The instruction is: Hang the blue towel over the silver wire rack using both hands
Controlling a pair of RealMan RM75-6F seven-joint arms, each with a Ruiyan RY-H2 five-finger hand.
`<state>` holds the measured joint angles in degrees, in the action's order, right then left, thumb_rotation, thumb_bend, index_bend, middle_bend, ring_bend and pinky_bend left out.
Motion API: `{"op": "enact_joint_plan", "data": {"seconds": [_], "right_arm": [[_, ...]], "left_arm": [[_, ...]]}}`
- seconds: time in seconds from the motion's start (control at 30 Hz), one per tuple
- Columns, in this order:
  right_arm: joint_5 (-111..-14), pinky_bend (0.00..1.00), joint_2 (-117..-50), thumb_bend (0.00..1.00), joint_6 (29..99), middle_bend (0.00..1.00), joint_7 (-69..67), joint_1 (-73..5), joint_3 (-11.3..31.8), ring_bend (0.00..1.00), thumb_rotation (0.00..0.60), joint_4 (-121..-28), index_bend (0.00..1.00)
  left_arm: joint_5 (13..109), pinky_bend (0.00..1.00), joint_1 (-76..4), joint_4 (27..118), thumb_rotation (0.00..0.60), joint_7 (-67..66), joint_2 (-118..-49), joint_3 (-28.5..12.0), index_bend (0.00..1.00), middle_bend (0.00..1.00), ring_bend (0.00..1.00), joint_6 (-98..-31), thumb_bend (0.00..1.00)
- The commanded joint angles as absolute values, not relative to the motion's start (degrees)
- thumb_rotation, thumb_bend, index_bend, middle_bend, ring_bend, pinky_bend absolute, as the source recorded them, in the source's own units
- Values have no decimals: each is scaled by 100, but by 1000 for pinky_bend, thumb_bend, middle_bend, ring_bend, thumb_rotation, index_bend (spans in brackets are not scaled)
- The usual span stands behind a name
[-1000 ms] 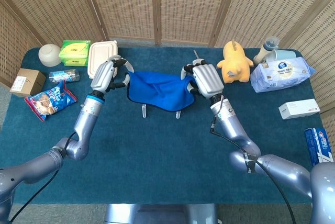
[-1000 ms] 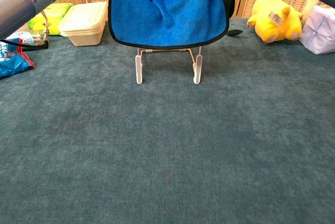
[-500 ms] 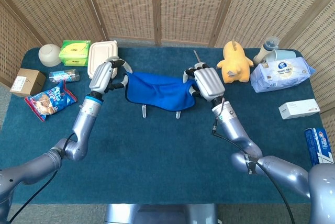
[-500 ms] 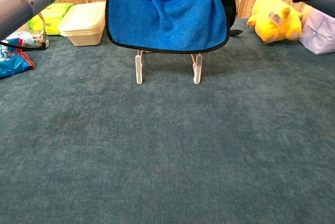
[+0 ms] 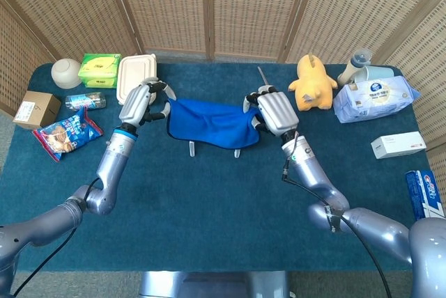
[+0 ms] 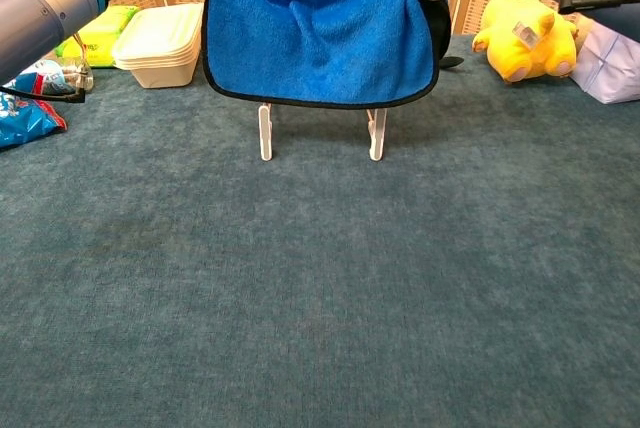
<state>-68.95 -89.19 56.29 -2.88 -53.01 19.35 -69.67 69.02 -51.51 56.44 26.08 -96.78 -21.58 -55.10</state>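
Bright blue towel (image 5: 209,122) with a dark edge trim against a deep teal tabletop (image 5: 209,207).

At upper left of the head view sit a lime-green packet (image 5: 98,69), a cream lidded box (image 5: 134,75), an off-white bowl (image 5: 66,72), a tan carton (image 5: 35,108) and a blue-and-red snack bag (image 5: 66,134). At upper right, a yellow plush toy (image 5: 312,83) beside a pale blue and white wipes pack (image 5: 375,98). The arms are silver-grey, the hands white and black; the left hand (image 5: 141,101) has a blue wrist band. Woven tan screens (image 5: 244,5) fill the top.
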Motion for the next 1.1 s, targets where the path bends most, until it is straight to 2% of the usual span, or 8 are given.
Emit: {"op": "enact_joint_plan", "data": {"seconds": [0.03, 0.13, 0.3, 0.4, 0.5, 0.6, 0.8, 1.1], "right_arm": [[-6911, 255, -8898, 453, 5605, 529, -264, -5292, 1910, 452, 600, -6959, 910], [-6902, 235, -8866, 448, 5518, 487, -225, -5283, 1866, 403, 600, -6962, 815], [-6897, 174, -8757, 409, 5337, 337, -26, -5304, 1777, 219, 600, -7013, 455], [-6898, 141, -8685, 369, 5256, 273, 176, -5332, 1728, 128, 600, -7040, 295], [-6900, 113, -8612, 333, 5185, 219, 446, -5361, 1663, 57, 600, -7057, 198], [-6911, 93, -8580, 315, 5192, 180, 664, -5371, 1618, 8, 600, -7088, 135], [-6881, 78, -8537, 296, 5233, 141, 884, -5373, 1618, 0, 600, -7170, 72], [-6855, 69, -8471, 263, 5298, 120, 1064, -5359, 1629, 0, 600, -7288, 33]], "left_arm": [[6907, 144, -5148, 5629, 600, 2598, -9685, -2141, 769, 467, 351, -5491, 605], [6940, 131, -5146, 5596, 600, 2565, -9692, -2101, 749, 452, 325, -5473, 605], [7057, 53, -5141, 5615, 600, 2561, -9634, -2008, 528, 275, 122, -5435, 604], [7138, 4, -5148, 5613, 600, 2449, -9576, -1927, 369, 141, 13, -5399, 597], [7200, 0, -5151, 5593, 600, 2173, -9490, -1819, 260, 58, 0, -5347, 591], [7149, 0, -5123, 5647, 600, 2014, -9423, -1792, 230, 42, 0, -5294, 591], [7063, 0, -5074, 5782, 600, 1832, -9297, -1780, 158, 6, 0, -5227, 591], [6985, 0, -5031, 5867, 600, 1534, -9205, -1756, 2, 0, 0, -5206, 544]]}}
